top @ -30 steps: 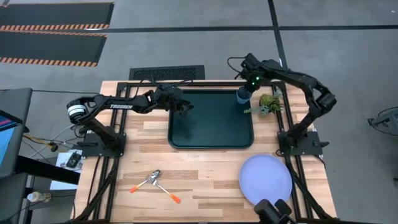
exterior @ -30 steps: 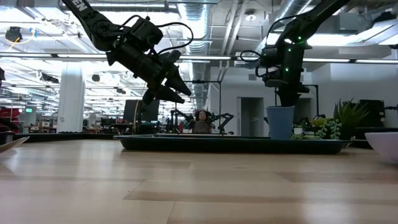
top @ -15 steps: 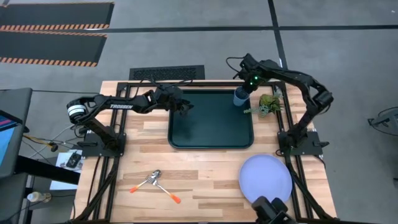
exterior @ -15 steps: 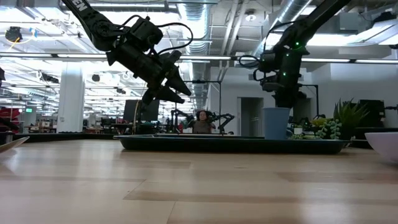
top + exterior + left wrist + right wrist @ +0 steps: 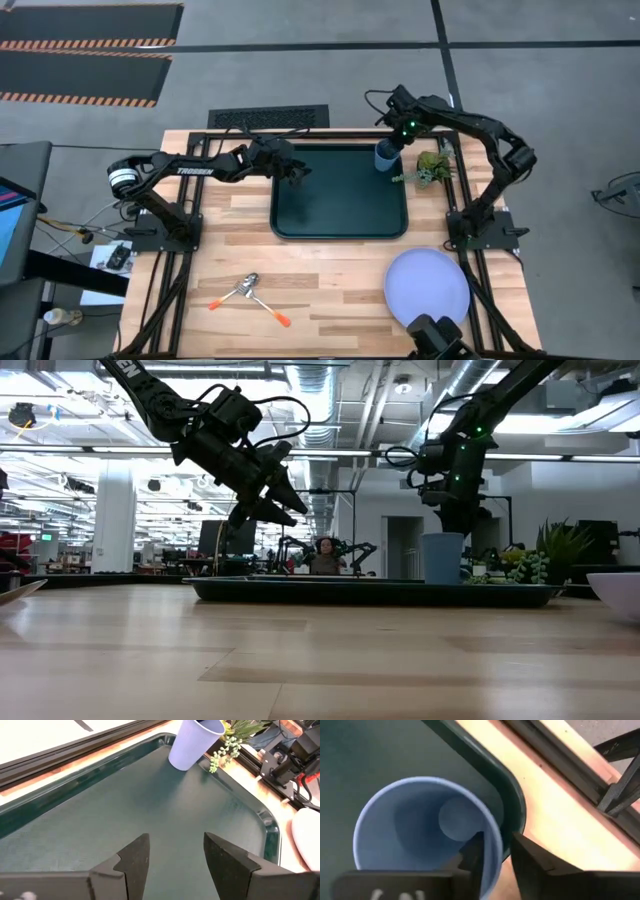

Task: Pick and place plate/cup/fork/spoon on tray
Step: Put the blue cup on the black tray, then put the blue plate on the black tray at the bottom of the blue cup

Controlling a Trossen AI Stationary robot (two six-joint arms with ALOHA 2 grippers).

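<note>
While your right gripper [image 5: 492,855] opens around the cup [image 5: 386,155] rim on the tray [image 5: 330,215], left gripper [image 5: 175,855] hangs apart; plate [image 5: 428,287], fork [image 5: 268,309], spoon [image 5: 234,292] wait on the worktop [image 5: 330,270].

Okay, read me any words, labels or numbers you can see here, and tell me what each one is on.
"TROSSEN": white letters on the left arm, high view.
White marks on the right wrist: cut off, unreadable.
Letters at the low view's top edge on an arm: cut off, unreadable.
No other text.
</note>
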